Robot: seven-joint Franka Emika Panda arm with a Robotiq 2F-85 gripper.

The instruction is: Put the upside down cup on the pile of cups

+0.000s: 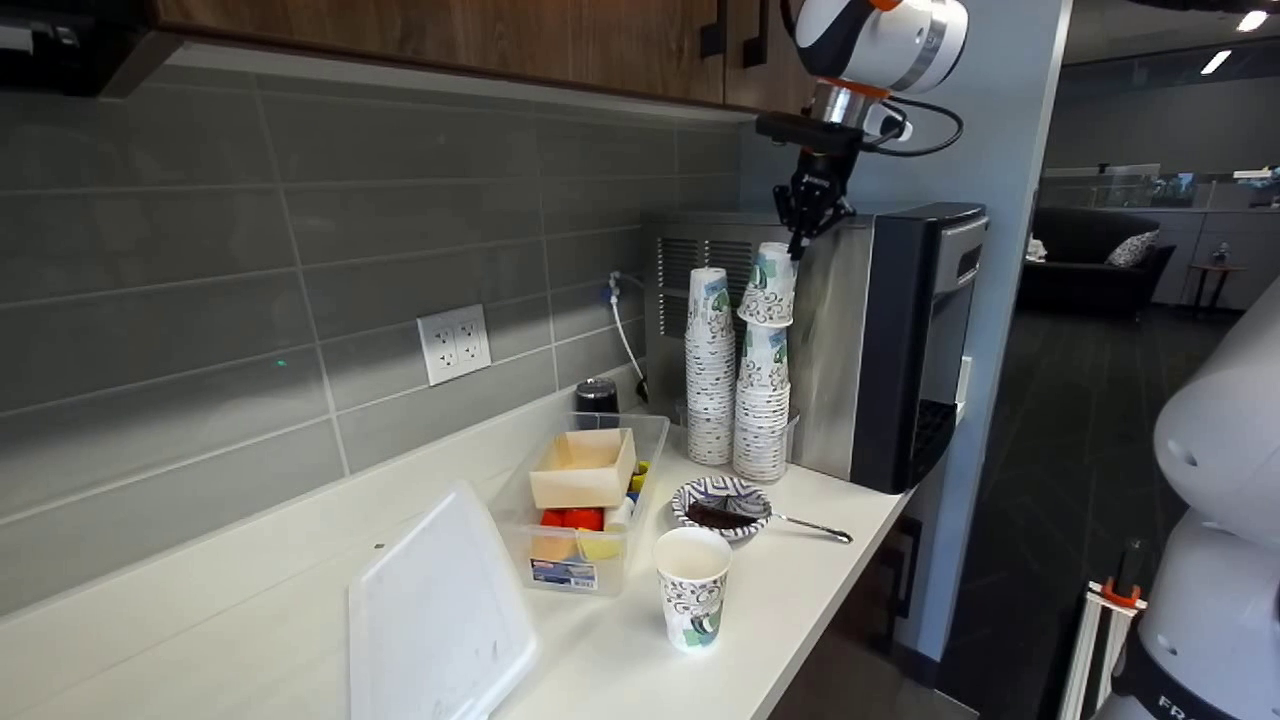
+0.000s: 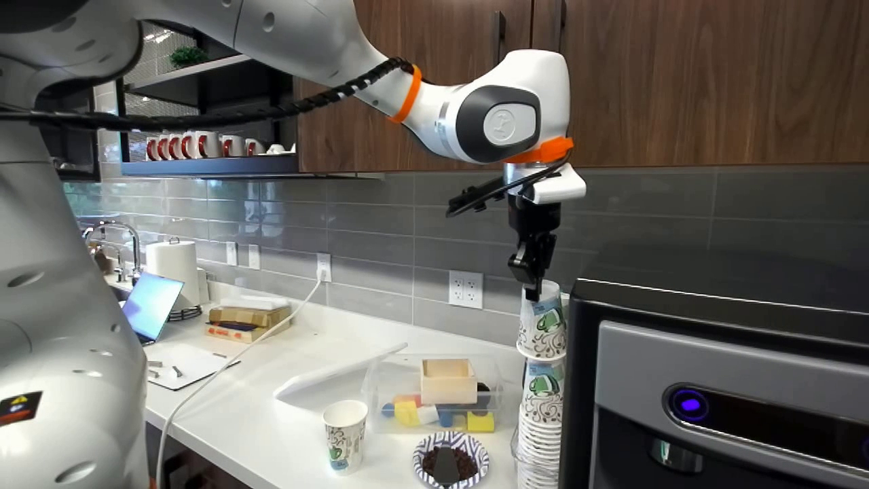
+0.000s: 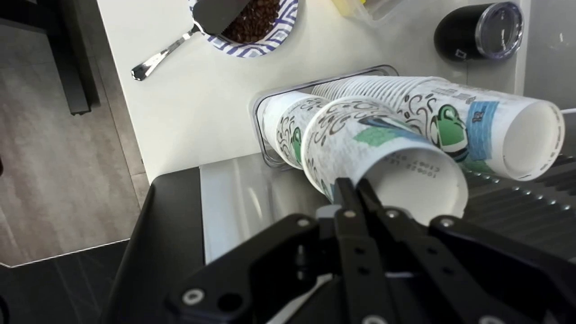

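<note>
Gripper [image 3: 354, 183] pinching upturned cup [image 3: 366, 141], white counter [image 3: 189, 112], grey tiles [image 1: 160, 290], cabinets [image 2: 713, 81]

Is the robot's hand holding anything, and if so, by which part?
Yes, the hand pinches the upside down cup by the rim of its narrow, upper end.

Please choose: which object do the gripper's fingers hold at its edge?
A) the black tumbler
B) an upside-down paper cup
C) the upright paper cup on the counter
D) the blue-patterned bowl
B: in the wrist view, the gripper has one finger on each side of the upside-down paper cup's base edge.
</note>
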